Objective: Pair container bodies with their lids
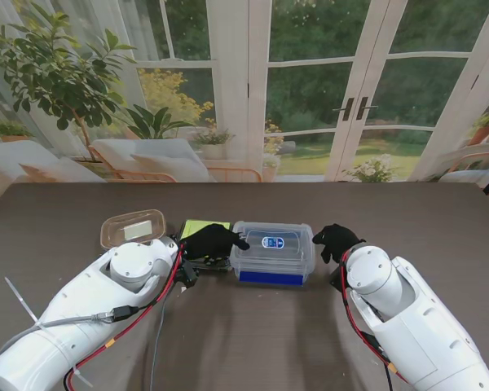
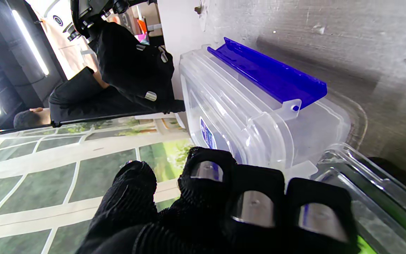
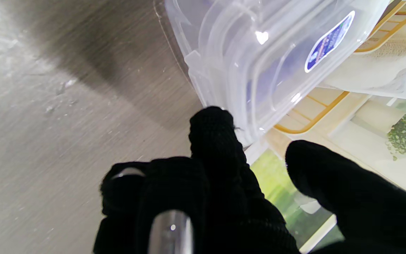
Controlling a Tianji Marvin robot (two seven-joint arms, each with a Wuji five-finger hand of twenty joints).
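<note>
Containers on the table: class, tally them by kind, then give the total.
Clear box with lid on and blue clasp: 1
Open clear tub without lid: 1
Green-based container, partly hidden by the left hand: 1
Total: 3

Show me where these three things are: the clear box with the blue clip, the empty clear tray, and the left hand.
clear box (image 1: 273,248): stand view, on its lid near the label.
blue clip (image 2: 266,74): left wrist view, middle of the flap.
clear tray (image 1: 132,228): stand view, on its rim.
left hand (image 1: 212,242): stand view, back of the glove.
</note>
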